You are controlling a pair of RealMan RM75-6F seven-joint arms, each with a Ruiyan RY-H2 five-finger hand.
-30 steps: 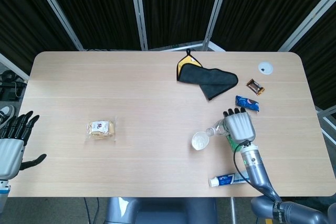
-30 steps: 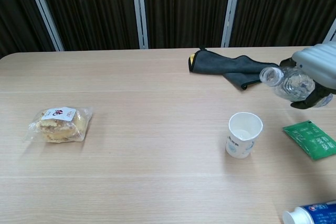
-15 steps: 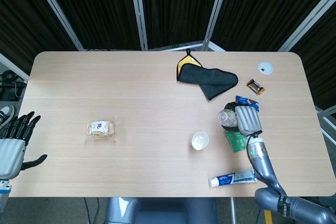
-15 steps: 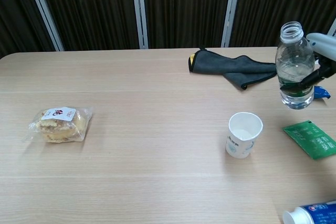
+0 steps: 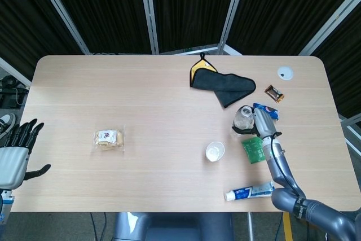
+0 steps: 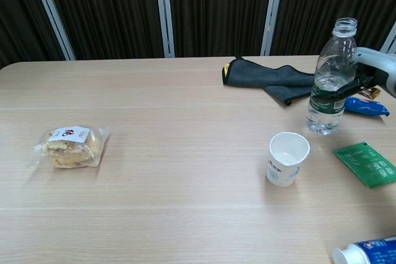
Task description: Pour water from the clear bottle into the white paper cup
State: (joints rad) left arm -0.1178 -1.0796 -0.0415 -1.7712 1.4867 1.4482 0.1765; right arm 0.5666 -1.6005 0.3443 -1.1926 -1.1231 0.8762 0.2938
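The clear bottle stands upright with no cap, part full of water, its base at the table surface behind and right of the white paper cup. My right hand grips the bottle around its green label from the right. In the head view the bottle appears from above, with the right hand beside it and the cup to its lower left. The cup is upright and open. My left hand hangs off the table's left edge, fingers spread, holding nothing.
A green packet lies right of the cup, with a toothpaste tube at the front edge. A blue wrapper and a dark cloth lie behind the bottle. A wrapped snack sits far left.
The bottle went from tilted over the cup to upright. My right hand carried it back and to the right, away from the cup, and lowered it to the table.
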